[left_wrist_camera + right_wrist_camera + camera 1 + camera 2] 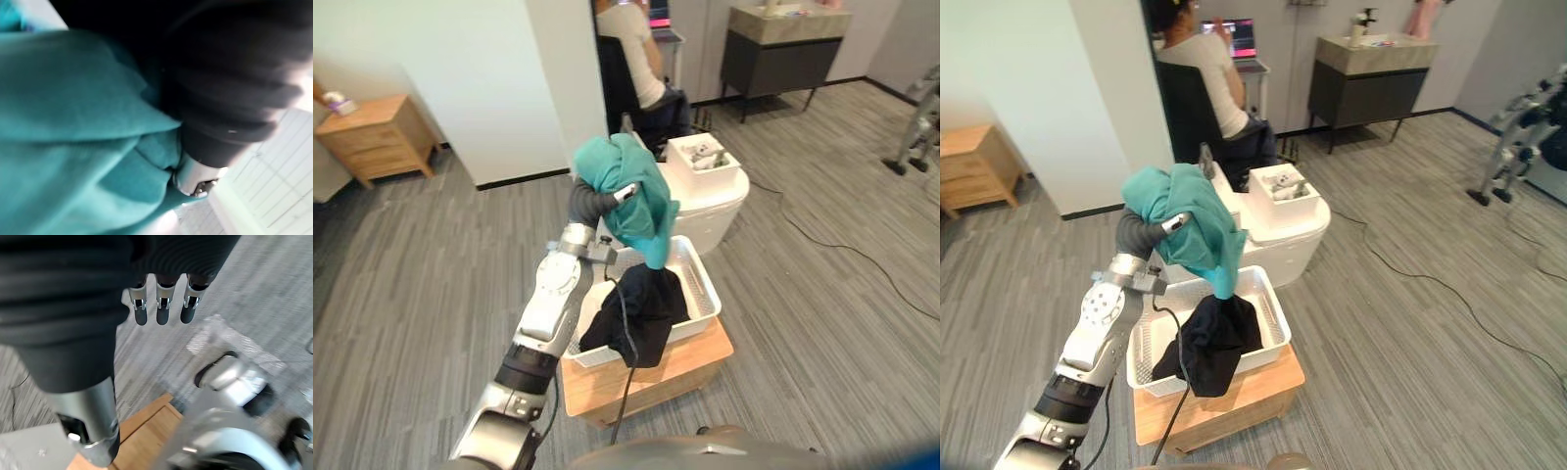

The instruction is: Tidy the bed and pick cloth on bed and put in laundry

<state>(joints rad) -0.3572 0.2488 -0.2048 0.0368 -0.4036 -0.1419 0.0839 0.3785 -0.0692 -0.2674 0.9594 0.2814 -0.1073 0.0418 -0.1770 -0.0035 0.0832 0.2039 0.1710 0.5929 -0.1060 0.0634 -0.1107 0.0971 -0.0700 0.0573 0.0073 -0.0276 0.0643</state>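
A teal cloth [644, 213] is bunched around my left hand [626, 193], raised above the far left corner of a white laundry basket [707, 284]. The thumb [194, 179] is pressed into the folds, and the cloth's lower end hangs down to a black garment [641, 311]. That garment lies in the basket and droops over its near rim. The basket rests on a low wooden stand [697, 358]. My right hand [161, 308] hangs over the grey floor with straight fingers, holding nothing.
A white rounded unit [722, 201] with a small tray on top stands just behind the basket. A person [634, 54] sits on a chair beyond it. A wooden nightstand [374, 132] is at far left, a dark cabinet [781, 51] at the back right.
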